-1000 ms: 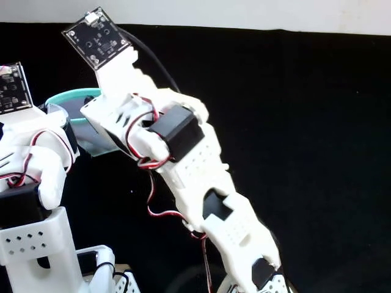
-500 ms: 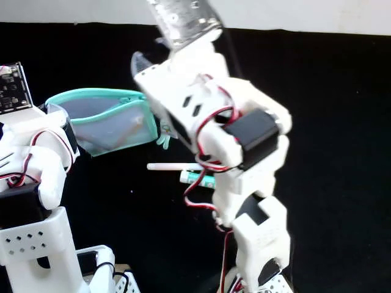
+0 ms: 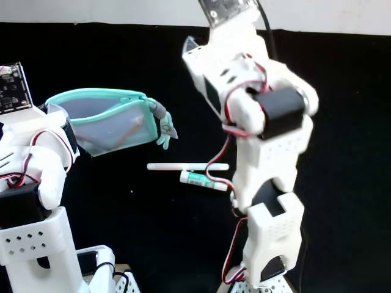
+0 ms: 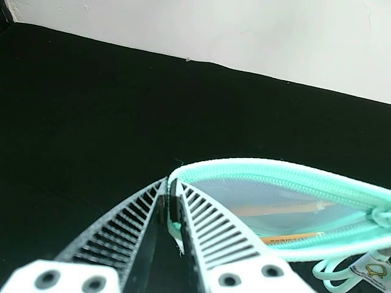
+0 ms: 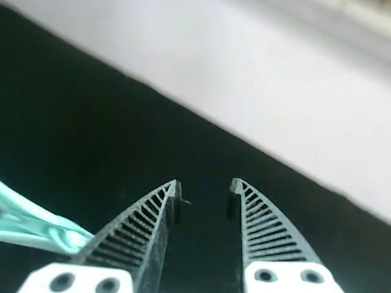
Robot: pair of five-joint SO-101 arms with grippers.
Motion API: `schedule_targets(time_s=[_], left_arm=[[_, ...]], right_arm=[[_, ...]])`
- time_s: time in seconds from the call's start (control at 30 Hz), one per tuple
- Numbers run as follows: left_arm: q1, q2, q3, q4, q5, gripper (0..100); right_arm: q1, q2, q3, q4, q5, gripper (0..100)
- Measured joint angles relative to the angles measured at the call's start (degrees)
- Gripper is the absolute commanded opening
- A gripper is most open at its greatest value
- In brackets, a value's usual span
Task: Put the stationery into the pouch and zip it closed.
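**Pouch held open, two pieces left on the desk**

The left jaws are closed on one end of the pouch [image 4: 287, 192], pinching its teal rim. That grip holds the pouch off the desk [image 3: 342, 122] at the left of the high view with its mouth gaping upward. This looks meant to give the other arm a steady opening to drop things into. The right jaws stand apart with nothing between them, raised near the top centre of the high view, above and to the right of the pouch. They look free for the next pick.

Through the pouch's clear side, a pale pencil [image 4: 281, 209] and an orange one [image 4: 293, 237] lie lengthwise inside. The zip pull [image 3: 164, 127] hangs off the pouch's right end, and the zip is not yet drawn. In the middle of the high view, below and right of the pouch, a white pen [image 3: 186, 166] and a short green-and-white tube [image 3: 201, 179] lie on the desk just beside each other, close to the right arm [image 3: 269, 152]. These two seem to be what is left to pack.

As for writing, the orange pencil carries a line of dark print, the tube has a label, and a tag [image 4: 366, 268] on the pull's cord bears a small emblem. None of it can be made out.
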Motion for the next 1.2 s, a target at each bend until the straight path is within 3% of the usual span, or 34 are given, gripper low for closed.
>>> schedule_targets(time_s=[1.2], left_arm=[[0.0, 0.0, 0.0, 0.0, 0.0, 1]], right_arm=[[5.8, 0.1, 54.5, 0.0, 26.5, 13.5]])
